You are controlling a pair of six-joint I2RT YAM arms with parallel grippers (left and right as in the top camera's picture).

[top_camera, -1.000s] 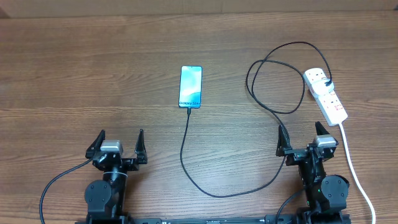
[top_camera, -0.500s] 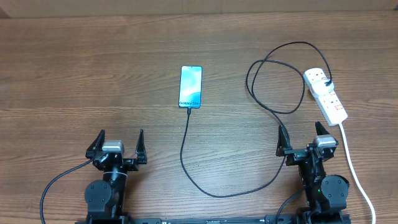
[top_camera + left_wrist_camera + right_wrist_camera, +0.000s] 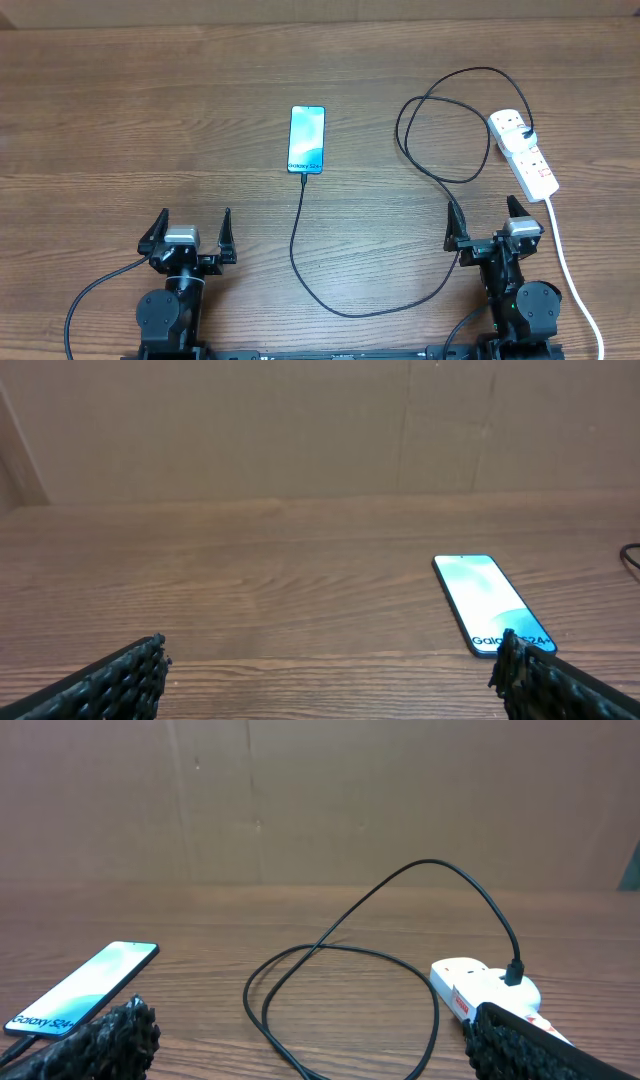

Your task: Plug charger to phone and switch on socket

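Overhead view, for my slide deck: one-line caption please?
Open left gripper and right gripper sit before a slim blue-screened phone, a thin black charger cable looping from it to a white power strip.

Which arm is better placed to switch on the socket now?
Right. The socket lies just ahead of the open right hand; the left hand sits far off, beyond the phone.

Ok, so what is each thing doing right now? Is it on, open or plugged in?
phone: lying flat, screen up and lit.
charger: one end in the socket, tip at the phone's near edge, looks plugged in.
socket: white plug in it; switch too small to tell on or off.
left tool: open, holding nothing.
right tool: open, holding nothing.
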